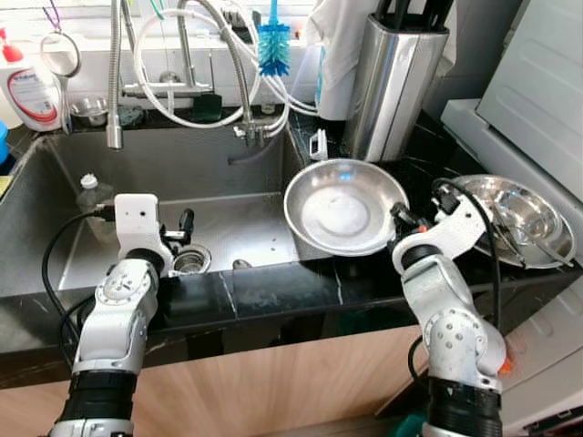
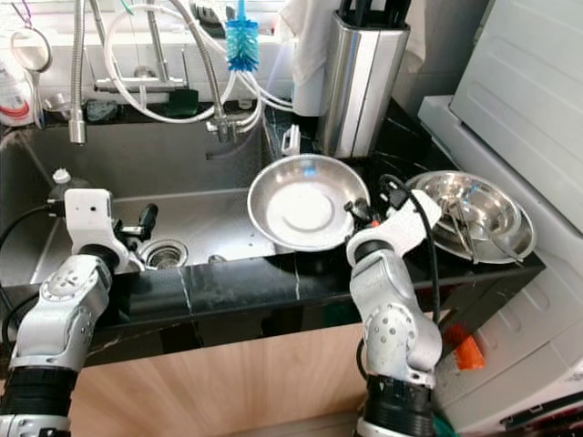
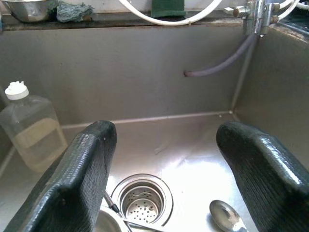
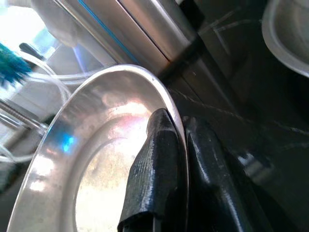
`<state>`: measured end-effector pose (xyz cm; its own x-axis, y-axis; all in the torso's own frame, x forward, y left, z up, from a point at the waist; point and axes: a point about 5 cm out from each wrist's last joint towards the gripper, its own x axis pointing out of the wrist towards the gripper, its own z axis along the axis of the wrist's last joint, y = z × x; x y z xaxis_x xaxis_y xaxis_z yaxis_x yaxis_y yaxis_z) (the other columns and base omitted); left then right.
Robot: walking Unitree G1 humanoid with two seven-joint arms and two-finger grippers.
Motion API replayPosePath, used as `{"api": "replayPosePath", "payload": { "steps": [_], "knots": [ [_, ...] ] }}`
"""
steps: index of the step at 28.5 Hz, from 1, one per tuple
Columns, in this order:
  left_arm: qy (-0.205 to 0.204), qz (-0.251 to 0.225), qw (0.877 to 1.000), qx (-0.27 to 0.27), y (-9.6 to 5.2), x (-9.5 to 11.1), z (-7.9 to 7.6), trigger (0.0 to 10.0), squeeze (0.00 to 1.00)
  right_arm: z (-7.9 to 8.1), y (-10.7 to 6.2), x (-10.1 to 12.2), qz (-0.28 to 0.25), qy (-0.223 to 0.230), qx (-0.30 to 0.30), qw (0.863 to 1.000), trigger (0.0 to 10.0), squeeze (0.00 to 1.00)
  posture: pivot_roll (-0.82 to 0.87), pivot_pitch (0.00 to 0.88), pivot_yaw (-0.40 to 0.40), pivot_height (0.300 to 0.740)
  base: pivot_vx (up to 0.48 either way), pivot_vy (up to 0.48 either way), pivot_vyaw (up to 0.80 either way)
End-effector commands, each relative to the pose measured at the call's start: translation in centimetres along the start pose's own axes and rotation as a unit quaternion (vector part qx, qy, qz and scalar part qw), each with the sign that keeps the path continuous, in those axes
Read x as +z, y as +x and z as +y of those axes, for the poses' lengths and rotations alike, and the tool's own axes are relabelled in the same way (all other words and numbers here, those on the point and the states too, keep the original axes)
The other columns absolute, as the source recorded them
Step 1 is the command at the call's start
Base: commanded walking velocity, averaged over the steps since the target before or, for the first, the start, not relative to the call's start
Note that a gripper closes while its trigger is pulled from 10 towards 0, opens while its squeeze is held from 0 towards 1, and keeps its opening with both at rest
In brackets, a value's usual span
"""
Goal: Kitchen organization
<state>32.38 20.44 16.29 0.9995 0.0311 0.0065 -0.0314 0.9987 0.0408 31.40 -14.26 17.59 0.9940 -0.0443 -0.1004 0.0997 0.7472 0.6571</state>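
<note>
Right jaws: the right gripper (image 4: 181,159) is pinched tight on the near right rim of the steel pan (image 1: 344,208), one finger inside the rim, one outside.
Left jaws: the left gripper (image 3: 176,179) hangs spread wide and empty above the sink (image 1: 55,264).
Pan: tilted, it overhangs the sink's right edge; the right arm alone reaches it.
Sink holds: a capped bottle (image 3: 31,126) at its far left, a spoon (image 3: 225,216) beside the drain (image 3: 141,199).
Counter right of sink: a steel bowl (image 1: 521,217) holding utensils.
Next move: probably carrying the pan either way.
</note>
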Motion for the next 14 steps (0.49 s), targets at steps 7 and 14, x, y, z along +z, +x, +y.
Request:
{"api": "replayPosePath", "payload": {
  "steps": [7,14],
  "knots": [
    [0.032,-0.058,0.997,0.028,-0.1,2.0,0.5,10.0,0.0,1.5,-0.6,-0.6,-0.021,0.084,0.089,0.992,0.0,0.0,0.07,0.0,-0.036,0.74,0.0,0.0,0.0],
    [0.019,-0.073,0.996,0.04,0.0,2.5,0.8,10.0,0.0,2.3,-1.4,-1.9,-0.009,0.056,0.178,0.982,10.0,0.0,0.07,0.002,-0.036,0.74,0.0,0.0,0.0]
  ]
}}
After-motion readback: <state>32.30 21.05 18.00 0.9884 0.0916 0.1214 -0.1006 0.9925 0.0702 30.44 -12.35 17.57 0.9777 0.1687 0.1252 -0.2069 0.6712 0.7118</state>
